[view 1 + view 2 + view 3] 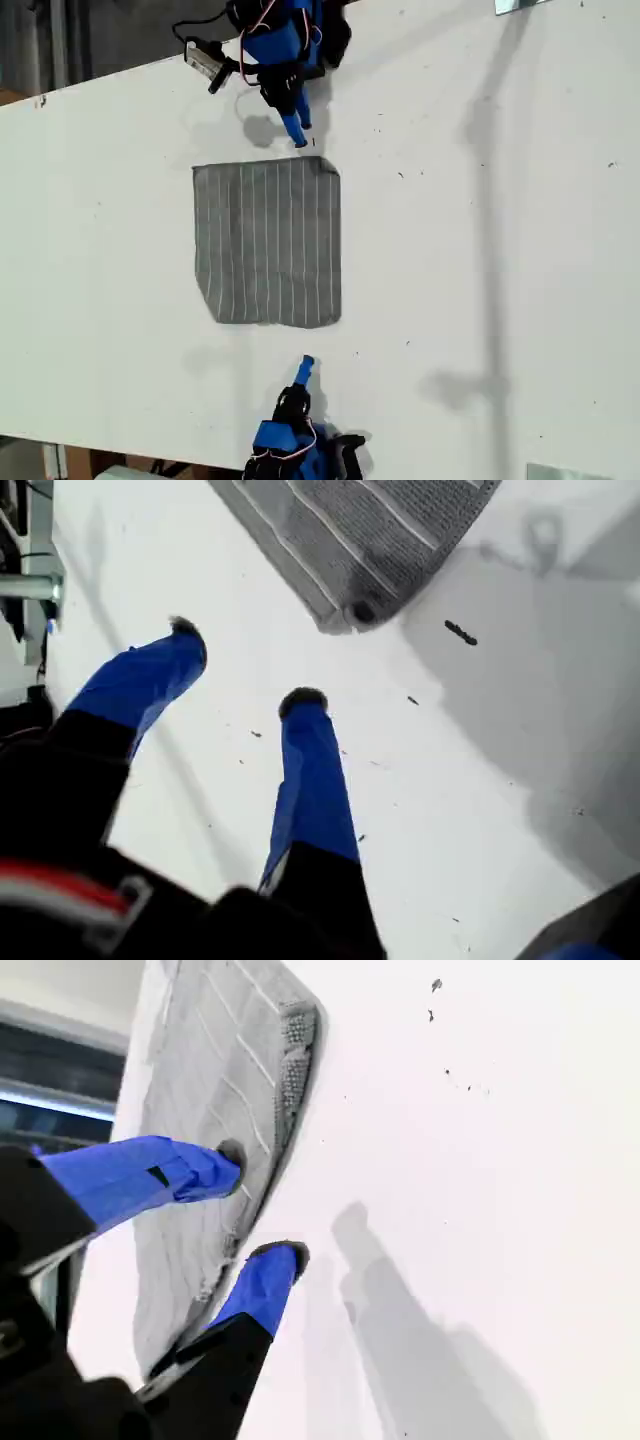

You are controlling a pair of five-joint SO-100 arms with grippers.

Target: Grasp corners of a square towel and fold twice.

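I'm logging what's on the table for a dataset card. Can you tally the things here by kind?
Towel: 1, grey with pale stripes
Grippers: 2, blue: my first gripper, my second gripper
White table: 1
Total: 4

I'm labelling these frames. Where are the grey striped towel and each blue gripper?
grey striped towel (pixel 268 242): exterior view, middle of the cloth.
my first gripper (pixel 243 665): first wrist view, between its fingertips.
my second gripper (pixel 258 1202): second wrist view, between its fingertips.
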